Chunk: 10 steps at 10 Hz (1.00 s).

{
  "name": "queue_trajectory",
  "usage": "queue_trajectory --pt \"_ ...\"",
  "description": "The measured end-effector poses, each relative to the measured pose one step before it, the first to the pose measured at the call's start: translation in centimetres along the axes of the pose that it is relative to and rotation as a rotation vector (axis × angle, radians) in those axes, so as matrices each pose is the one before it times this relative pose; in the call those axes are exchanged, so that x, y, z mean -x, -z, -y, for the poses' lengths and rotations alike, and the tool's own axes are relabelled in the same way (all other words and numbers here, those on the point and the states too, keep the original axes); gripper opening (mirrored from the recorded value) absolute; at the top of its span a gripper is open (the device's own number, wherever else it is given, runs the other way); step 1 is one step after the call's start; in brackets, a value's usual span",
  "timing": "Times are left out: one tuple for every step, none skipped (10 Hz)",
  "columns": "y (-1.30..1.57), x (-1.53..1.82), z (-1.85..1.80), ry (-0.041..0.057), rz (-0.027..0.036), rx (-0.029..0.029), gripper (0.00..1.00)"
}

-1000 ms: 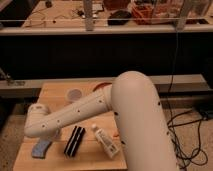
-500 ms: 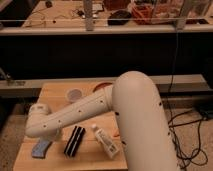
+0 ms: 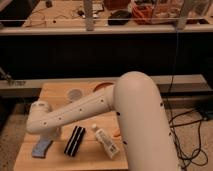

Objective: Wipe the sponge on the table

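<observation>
Gripper [image 3: 49,135]: at the left end of the white arm [image 3: 80,109], low over the front left part of the table [image 3: 55,90], just above the sponge [image 3: 42,148]. Largely hidden beneath the arm's end; cannot tell whether open or closed, nor whether holding anything.

Sponge: flat on the table near the front left corner, left of the black bar with white stripes [image 3: 75,141] and apart from it. Long axis roughly near-to-far, far end leaning slightly right, close to parallel with the bar. Small rectangular block, blue-grey, matt.

White tube [image 3: 106,142]: right of the bar, cap end toward the back left. Dark marks on its label, not readable. No other legible writing.
</observation>
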Motion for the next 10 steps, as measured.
queue_trajectory --pt "0.103 -0.653 0.501 -0.00793 0.02082 -0.05029 0.55" --pt "0.075 -0.309 0.286 -0.00579 0.01290 -0.02094 0.65" --pt "0.006 -0.258 0.454 -0.00500 0.01278 -0.01259 0.74" --pt "0.004 -0.198 0.458 -0.00528 0.01329 -0.01030 0.79" --pt "-0.026 -0.214 0.266 -0.00735 0.01625 -0.01397 0.80" --pt "0.042 -0.251 0.262 -0.01477 0.01423 -0.01292 0.80" --pt "-0.011 -0.215 0.443 -0.02337 0.01628 0.01575 0.80" --pt "-0.017 -0.042 0.656 -0.03827 0.01171 0.03344 0.80" --pt "0.121 0.287 0.522 -0.02845 0.00865 0.03299 0.80" --pt "0.256 0.225 0.330 0.00552 0.00400 0.02268 0.80"
